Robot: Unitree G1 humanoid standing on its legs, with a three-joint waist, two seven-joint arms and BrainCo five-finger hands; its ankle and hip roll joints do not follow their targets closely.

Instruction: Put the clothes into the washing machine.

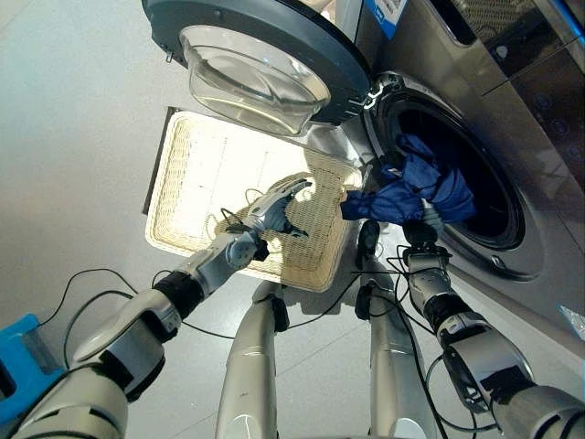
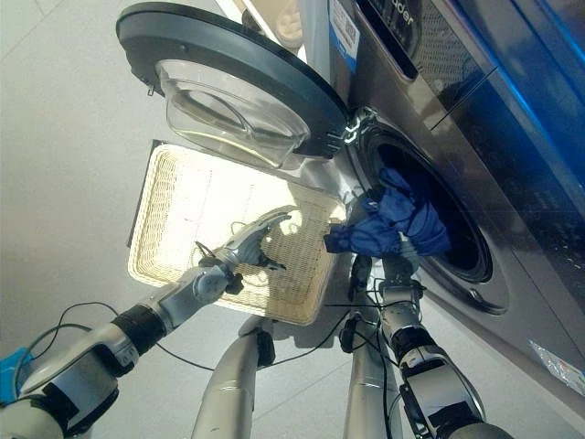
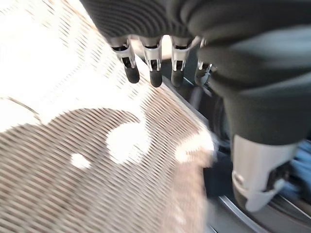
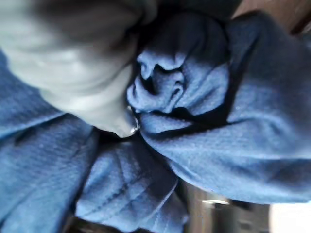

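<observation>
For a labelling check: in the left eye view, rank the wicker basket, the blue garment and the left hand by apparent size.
1. Pale rectangular wicker basket
2. Crumpled blue cloth garment at the drum's mouth
3. Left hand, nearer the camera, yet it looks smallest

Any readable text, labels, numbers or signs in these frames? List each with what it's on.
Blue and white sticker on the silver front-loading washing machine: print too small to read.
White lettering on the machine's dark control panel: cut off at the picture's edge, no whole word readable.
Small pale symbols on that panel: too small to read.
Woven cream basket and blue clothes: no text.
</observation>
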